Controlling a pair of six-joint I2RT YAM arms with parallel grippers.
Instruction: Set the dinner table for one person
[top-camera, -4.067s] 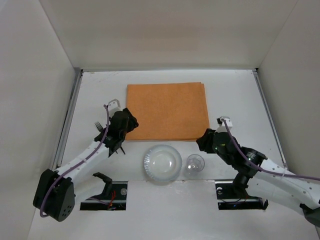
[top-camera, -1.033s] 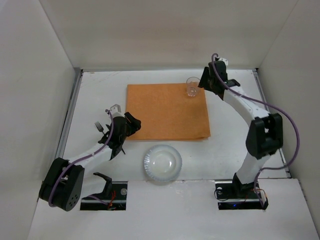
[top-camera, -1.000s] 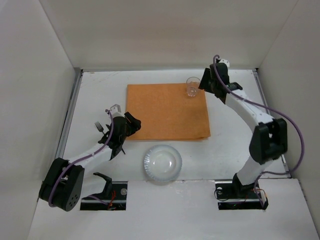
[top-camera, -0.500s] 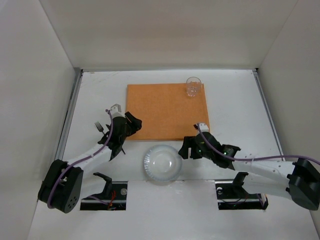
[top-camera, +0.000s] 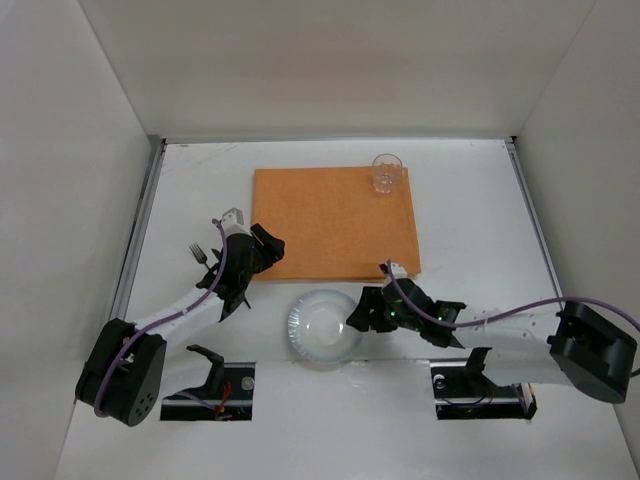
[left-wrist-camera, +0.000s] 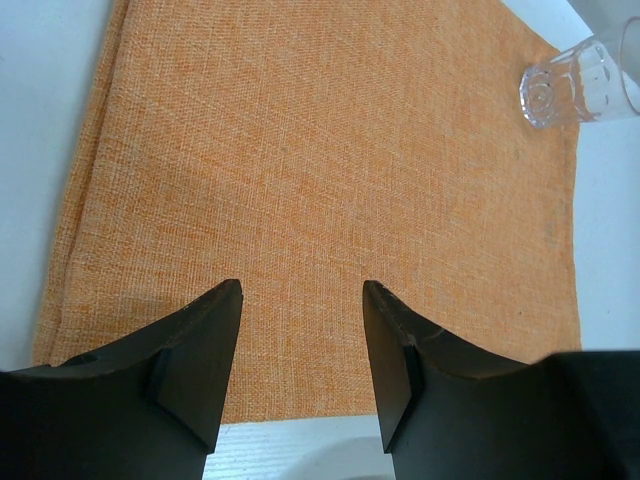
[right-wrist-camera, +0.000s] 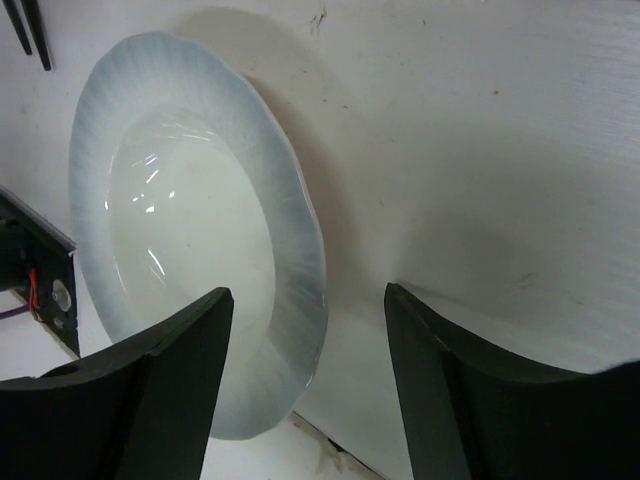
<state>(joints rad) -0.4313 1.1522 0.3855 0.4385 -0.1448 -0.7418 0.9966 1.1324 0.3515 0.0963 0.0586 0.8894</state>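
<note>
The dinner table (top-camera: 480, 220) is a white tabletop with an orange mat (top-camera: 335, 220) at its middle. A clear glass (top-camera: 386, 173) stands upright on the mat's far right corner. It also shows in the left wrist view (left-wrist-camera: 575, 85). A pale blue plate (top-camera: 325, 328) lies on the table in front of the mat. My right gripper (top-camera: 362, 315) is open at the plate's right rim. In the right wrist view (right-wrist-camera: 308, 295) the rim of the plate (right-wrist-camera: 190, 230) lies between the jaws. My left gripper (top-camera: 265, 248) is open and empty over the mat's near left edge (left-wrist-camera: 302, 295). A fork (top-camera: 198, 253) lies left of it, partly under the arm.
Metal rails (top-camera: 135, 240) run along the table's side edges, with white walls beyond them. The arm mounts and two dark cut-outs (top-camera: 215, 385) sit at the near edge, just in front of the plate.
The glass moved from beside the plate to the mat's far right corner. My right gripper let it go and came back down to the plate's right rim. The left arm hardly moved.
</note>
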